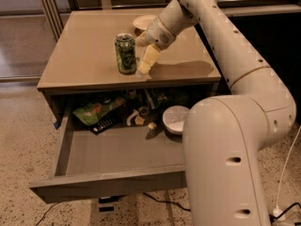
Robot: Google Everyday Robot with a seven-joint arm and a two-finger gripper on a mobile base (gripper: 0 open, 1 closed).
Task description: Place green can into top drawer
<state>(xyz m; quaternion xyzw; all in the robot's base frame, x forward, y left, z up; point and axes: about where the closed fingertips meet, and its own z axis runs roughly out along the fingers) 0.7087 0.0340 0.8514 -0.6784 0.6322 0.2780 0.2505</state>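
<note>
The green can [125, 54] stands upright on the tan cabinet top [84, 55], near its front edge. My gripper [144, 52] is just to the right of the can, almost touching it, angled down toward the top. It is open and holds nothing; one cream finger [149, 59] shows beside the can's lower half. The top drawer [108, 186] below is pulled out wide, and the front part of its grey floor is bare.
A pale dish [142, 21] sits on the cabinet top behind the gripper. At the drawer's back lie a green snack bag [94, 110], a white bowl [176, 119] and small dark items. My arm and body fill the right side.
</note>
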